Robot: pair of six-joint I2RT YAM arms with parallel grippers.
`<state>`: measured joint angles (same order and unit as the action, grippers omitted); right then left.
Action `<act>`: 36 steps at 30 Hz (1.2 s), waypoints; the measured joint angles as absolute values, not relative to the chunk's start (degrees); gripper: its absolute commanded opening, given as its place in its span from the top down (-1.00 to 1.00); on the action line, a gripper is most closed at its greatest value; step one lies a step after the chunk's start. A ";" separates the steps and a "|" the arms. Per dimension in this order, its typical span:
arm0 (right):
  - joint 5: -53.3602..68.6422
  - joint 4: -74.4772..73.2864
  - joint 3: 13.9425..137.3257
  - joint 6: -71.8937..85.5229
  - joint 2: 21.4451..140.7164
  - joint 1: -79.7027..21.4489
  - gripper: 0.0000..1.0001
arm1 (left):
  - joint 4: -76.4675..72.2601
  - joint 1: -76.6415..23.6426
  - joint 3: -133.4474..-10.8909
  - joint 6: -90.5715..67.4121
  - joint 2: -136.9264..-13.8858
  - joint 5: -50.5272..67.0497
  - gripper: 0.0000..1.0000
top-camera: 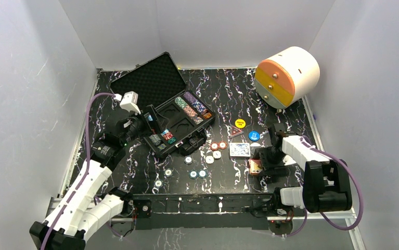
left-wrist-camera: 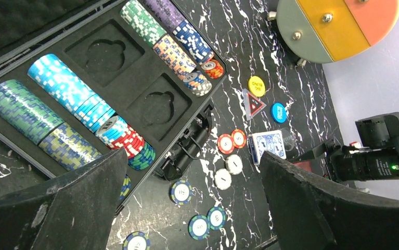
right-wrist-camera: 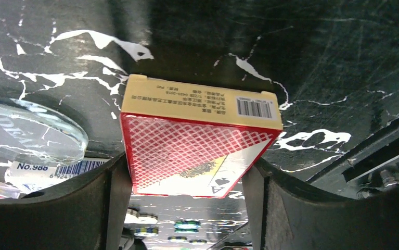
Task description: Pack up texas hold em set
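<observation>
The red-backed boxed card deck (right-wrist-camera: 197,140) sat at the right front of the black marble-patterned worktop (top-camera: 228,99), pinched across its width by the right end effector (right-wrist-camera: 187,172), both fingers seeming to touch its sides. Whether it had left the surface could not be told. A clear round disc (right-wrist-camera: 30,135) lay just beside it, and the blue-backed card deck (top-camera: 240,150) was near. The lift probably needed to go straight up with a firm, square grip to avoid nudging either. The black hard foam-lined case (top-camera: 153,78) stood open at the left rear, its two empty deck-shaped recesses (left-wrist-camera: 158,107) between rows of chips. The deck's long side should match a recess before lowering. The left end effector (left-wrist-camera: 192,156) hung spread and empty over the case's front edge, and ought to keep clear of that path
</observation>
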<state>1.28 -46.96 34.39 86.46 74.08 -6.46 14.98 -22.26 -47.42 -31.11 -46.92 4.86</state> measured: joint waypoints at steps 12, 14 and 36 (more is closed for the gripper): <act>-3.25 -48.23 36.45 77.71 67.79 -6.52 -0.20 | 10.50 -22.26 -46.46 -35.38 -52.16 16.01 -0.89; -2.92 -48.82 39.44 74.54 67.42 -6.57 -0.20 | 9.65 -22.28 -46.44 -36.40 -54.92 18.61 -0.82; 14.06 -37.91 50.19 81.84 66.11 -19.86 -0.12 | -23.62 -47.46 -44.21 -54.37 -83.74 17.87 -0.72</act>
